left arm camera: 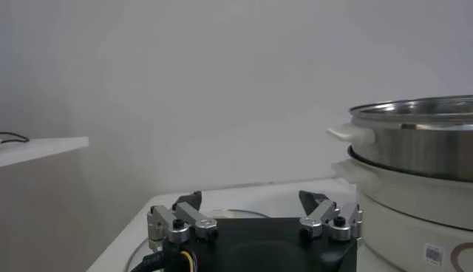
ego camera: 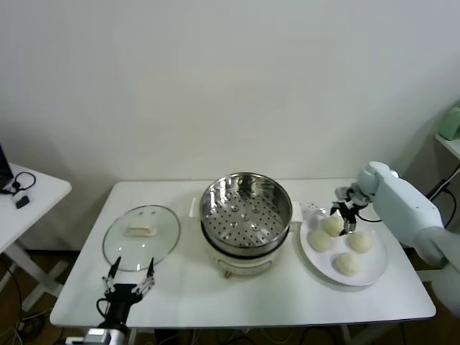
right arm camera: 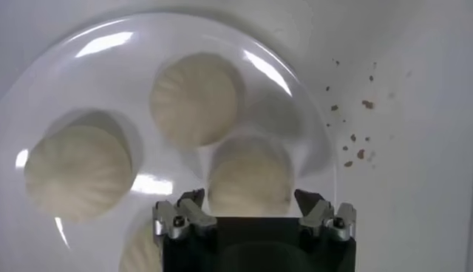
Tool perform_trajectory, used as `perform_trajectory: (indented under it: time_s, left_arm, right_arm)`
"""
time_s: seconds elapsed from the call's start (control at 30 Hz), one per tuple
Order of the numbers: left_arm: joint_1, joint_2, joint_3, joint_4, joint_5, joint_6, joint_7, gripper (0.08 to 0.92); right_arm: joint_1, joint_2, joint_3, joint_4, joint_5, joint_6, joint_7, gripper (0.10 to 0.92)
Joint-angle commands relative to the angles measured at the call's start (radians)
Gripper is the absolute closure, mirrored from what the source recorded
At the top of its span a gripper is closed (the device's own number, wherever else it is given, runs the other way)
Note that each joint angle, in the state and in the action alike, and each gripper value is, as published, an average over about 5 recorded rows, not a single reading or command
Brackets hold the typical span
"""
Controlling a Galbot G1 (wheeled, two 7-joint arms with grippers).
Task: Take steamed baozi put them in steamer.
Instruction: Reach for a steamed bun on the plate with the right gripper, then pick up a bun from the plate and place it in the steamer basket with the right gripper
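- I'm looking down the right gripper [right arm camera: 251, 213], and its fingers [right arm camera: 185, 214] are standing apart on either side of one steamed baozi [right arm camera: 249, 179]. I can't see them pressing into the dough, so I'm not calling it held.
- From the head camera, that bun is the one at roughly 11 o'clock on the white plate [ego camera: 374, 273], and the right gripper [ego camera: 346, 213] is sitting right over it.
- The other three baozi are lying on the same plate. One [right arm camera: 195, 97] is just beside the targeted bun, so I'm judging that a finger could be nudging it as the jaws close.
- I'm treating the dough as soft: closing too hard could be denting or tearing it, and too light a grip could be letting it slip on the lift.
- The plate rim is lying near the fingers on the table-side, where dark crumbs [right arm camera: 355, 140] are scattered. A low sideways drag could be pushing the plate.
- The steamer [ego camera: 245, 210] is sitting at 9 o'clock from the plate, open and with nothing in it. Its steel wall is rising well above plate level, so I'm expecting a clear lift is needed before any travel across, or the bun could be clipping the rim.
- There's open table between plate and pot base, and free air above.
- The left gripper [ego camera: 129, 282] is waiting with fingers spread at the table's near edge, at 6 o'clock from the glass lid [ego camera: 141, 237], well clear of the route.
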Motion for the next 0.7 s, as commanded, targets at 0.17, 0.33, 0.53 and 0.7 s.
perform_trajectory:
  time_s: [0.17, 0.33, 0.53, 0.7]
  left_arm:
    - [0.006, 0.001, -0.003, -0.002, -0.003, -0.001, -0.001, 0.177]
    - [0.008, -0.001, -0.003, 0.0, -0.003, -0.002, -0.001, 0.177]
    - [0.015, 0.002, -0.004, 0.001, -0.003, -0.004, -0.002, 0.177]
    - [0.021, 0.004, -0.003, -0.006, 0.002, -0.003, -0.001, 0.177]
  right_arm:
    - [-0.001, 0.025, 0.031, -0.027, -0.048, 0.009, 0.0, 0.306]
    - [0.001, 0.018, 0.032, -0.007, -0.047, 0.017, -0.002, 0.321]
    - [0.065, -0.067, -0.08, 0.22, 0.027, 0.042, -0.023, 0.327]
    - [0.232, -0.153, -0.25, 0.467, 0.104, 0.077, -0.03, 0.322]
